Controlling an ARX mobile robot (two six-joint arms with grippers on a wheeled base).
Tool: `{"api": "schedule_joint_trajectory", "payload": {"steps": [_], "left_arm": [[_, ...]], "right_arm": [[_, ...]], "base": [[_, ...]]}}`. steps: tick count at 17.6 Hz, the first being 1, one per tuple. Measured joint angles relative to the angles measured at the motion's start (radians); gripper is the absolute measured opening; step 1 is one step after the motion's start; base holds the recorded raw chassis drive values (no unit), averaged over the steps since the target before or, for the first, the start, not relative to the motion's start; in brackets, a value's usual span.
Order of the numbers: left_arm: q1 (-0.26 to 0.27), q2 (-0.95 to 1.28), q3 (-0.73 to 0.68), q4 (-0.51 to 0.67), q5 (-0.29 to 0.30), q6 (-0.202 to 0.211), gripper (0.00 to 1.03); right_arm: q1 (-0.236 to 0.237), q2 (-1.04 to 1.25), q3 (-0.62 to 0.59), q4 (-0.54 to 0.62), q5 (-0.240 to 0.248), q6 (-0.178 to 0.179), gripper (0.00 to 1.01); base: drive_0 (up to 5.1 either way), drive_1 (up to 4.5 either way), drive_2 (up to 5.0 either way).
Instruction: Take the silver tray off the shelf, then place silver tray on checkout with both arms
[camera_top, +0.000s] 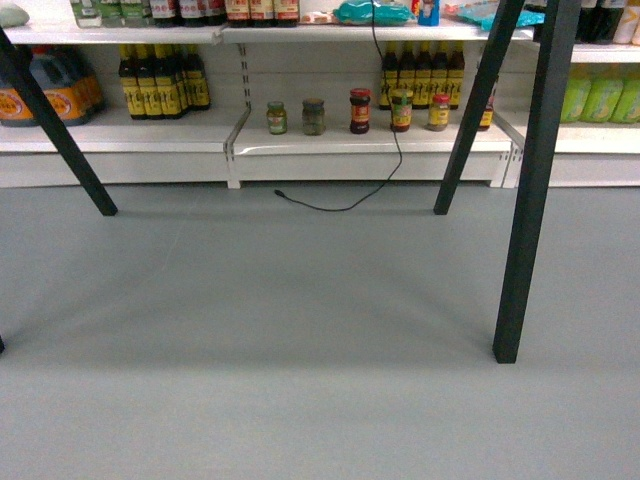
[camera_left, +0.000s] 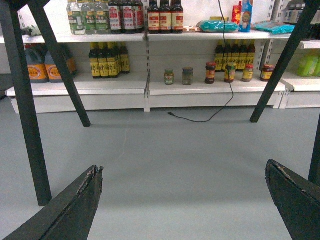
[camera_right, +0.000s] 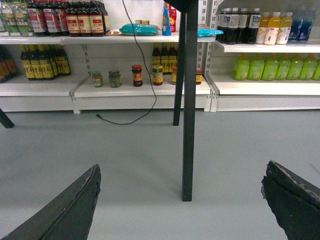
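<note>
We see grey floor (camera_top: 300, 330), black slanted bench legs (camera_top: 530, 200), white shelves (camera_top: 360, 140) behind with bottles (camera_top: 165, 80) and jars (camera_top: 360, 110). Black cable (camera_top: 385, 150) trails to floor. Left hand (camera_left: 185, 200) released — fingers (camera_left: 75, 205) spread, holding nothing. Right hand (camera_right: 182, 200) likewise. Tray nowhere in our views.

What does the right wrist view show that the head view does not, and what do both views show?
Only the right wrist view shows the open right end effector, its dark fingers at the bottom corners, and a shelf of clear drink bottles above green ones.

The head view shows the large orange-labelled jugs at far left.

Both show the black table legs, the black cable trailing on the grey floor, and the row of small jars. The silver tray appears in neither.
</note>
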Motion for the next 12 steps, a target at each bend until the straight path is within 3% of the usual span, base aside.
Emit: {"api": "schedule_joint_trajectory", "payload": {"steps": [12], "left_arm": [[0.0, 0.0, 0.0, 0.0, 0.0, 0.0, 0.98]], "right_arm": [[0.0, 0.0, 0.0, 0.0, 0.0, 0.0, 0.98]], "base": [[0.0, 0.0, 0.0]]}}
